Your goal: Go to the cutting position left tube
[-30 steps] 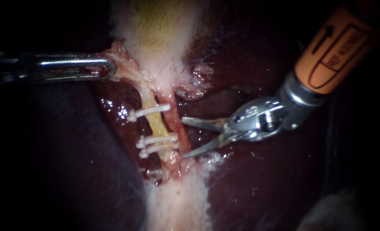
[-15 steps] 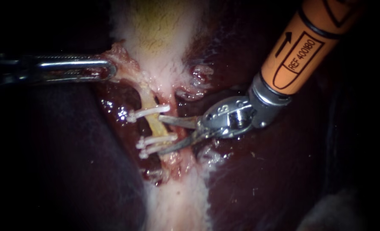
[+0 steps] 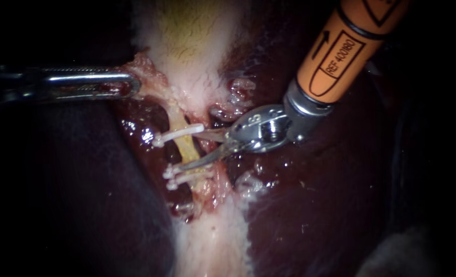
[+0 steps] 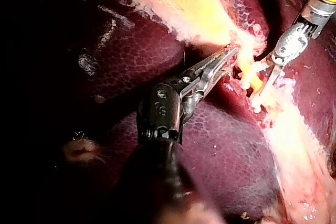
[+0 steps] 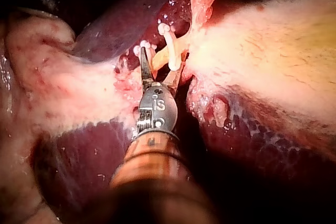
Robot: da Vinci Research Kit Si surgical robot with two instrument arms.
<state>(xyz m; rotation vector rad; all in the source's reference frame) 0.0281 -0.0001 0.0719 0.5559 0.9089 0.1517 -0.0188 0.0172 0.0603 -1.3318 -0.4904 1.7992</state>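
Endoscope view: right instrument [image 3: 187, 152] blades spread astride left tube [image 3: 186, 145], between upper clip [image 3: 179, 133] and lower clips [image 3: 186, 173] — approach looks near done. Left instrument [image 3: 127, 83] pinches tissue [image 3: 145, 69]. Next move calls for seating deeper, clear of clips.

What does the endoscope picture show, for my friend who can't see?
The right instrument, silver-tipped on an orange shaft, holds open blades at the thin yellow tube between white plastic clips. The left instrument, a shiny steel rod, grips ragged pale pink tissue above them, all lying on dark red liver.
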